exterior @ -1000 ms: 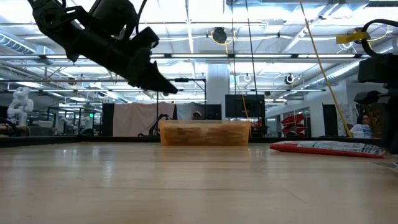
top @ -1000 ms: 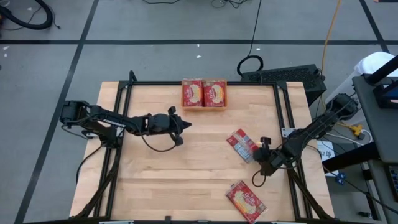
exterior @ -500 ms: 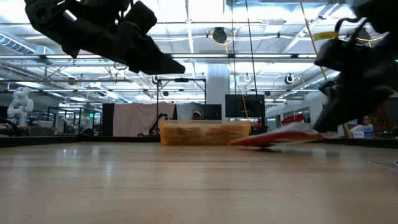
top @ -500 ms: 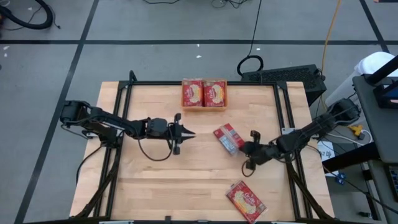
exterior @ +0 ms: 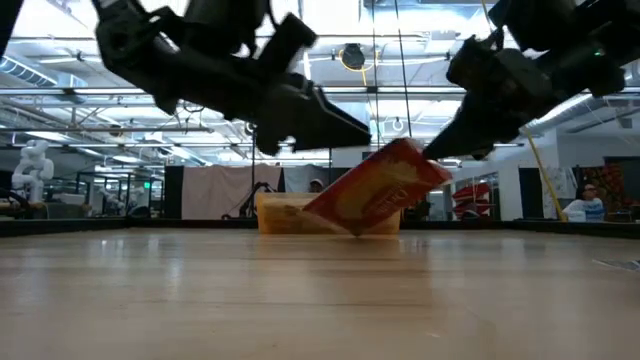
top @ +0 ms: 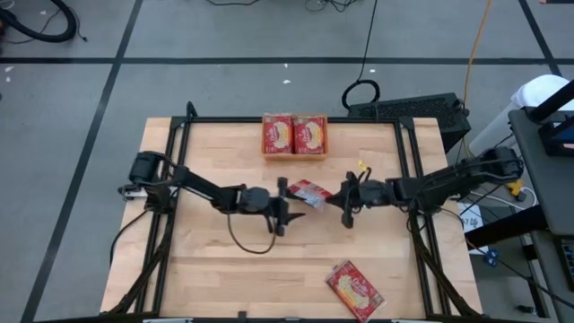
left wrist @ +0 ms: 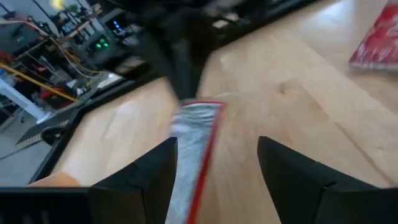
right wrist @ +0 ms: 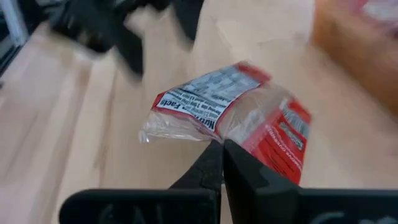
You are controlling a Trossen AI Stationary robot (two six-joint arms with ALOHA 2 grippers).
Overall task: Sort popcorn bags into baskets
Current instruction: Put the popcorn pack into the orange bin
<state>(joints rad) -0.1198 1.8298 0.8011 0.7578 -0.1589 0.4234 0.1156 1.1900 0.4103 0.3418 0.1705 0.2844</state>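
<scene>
A red popcorn bag [top: 309, 193] hangs tilted over the table's middle, its silver-grey printed side [right wrist: 211, 102] facing my right wrist camera. My right gripper [top: 345, 198] is shut on it, coming from the table's right. My left gripper [top: 285, 205] faces it from the left, open. Its fingers stand on either side of the bag's edge [left wrist: 193, 149] without touching. The orange basket [top: 294, 135] stands at the far edge with two bags in it. Another bag [top: 354, 289] lies flat at the near right. My right gripper pinches the bag's edge [right wrist: 231, 138] between its two shut fingers. The fingers slant down from the table's right. The bag hangs tilted below them, its held end [exterior: 415, 160] high and its other end [exterior: 345, 225] low near the table. I cannot tell whether that end touches the wood.
Black frame rails [top: 170, 179] run along the table's left and right sides. The basket [exterior: 328, 213] shows behind the held bag in the low view. Bare wood [top: 233, 269] spreads across the near left.
My right gripper has taken hold of the bag that lay at the table's right and carried it up and toward the middle. The bag has tipped from flat to tilted. My left gripper has gone toward the table's right to meet it, rolled, and opened.
</scene>
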